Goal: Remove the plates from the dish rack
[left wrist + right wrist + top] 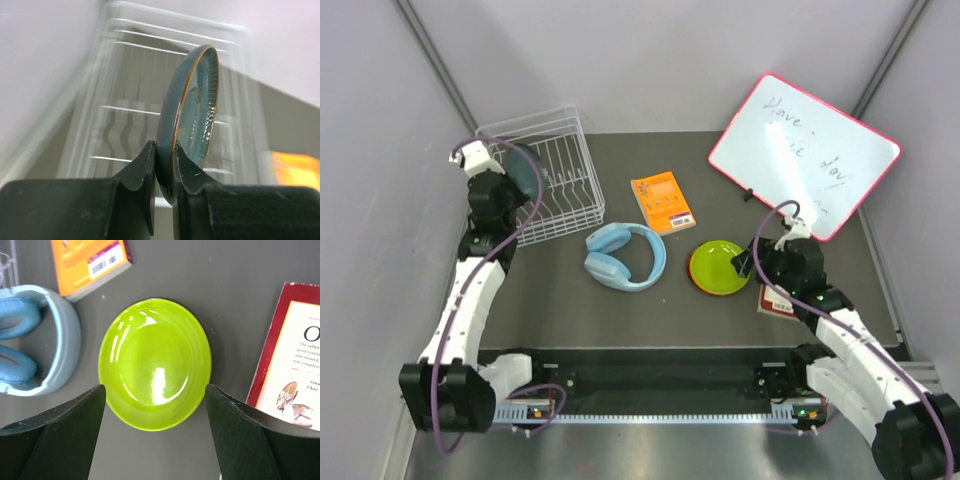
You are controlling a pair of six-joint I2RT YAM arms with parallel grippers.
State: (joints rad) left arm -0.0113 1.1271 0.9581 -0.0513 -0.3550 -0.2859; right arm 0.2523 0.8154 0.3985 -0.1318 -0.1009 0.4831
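Right fingers (75,425) hang wide apart either side of the yellow-green plate (155,362), which lies flat on the desk (650,310), unloaded I'd say. Further back, left fingers (142,175) are clamped on the teal plate (192,115) by its rim, upright over the dish rack (570,200), probably so it clears the tines.

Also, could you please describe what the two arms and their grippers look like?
Both the left arm and right arm have white links joined by black joint housings, on black bases. A thin purple cable loops loosely along each arm. The left gripper and right gripper each have two matte black, wedge-shaped fingers. No markings are legible.
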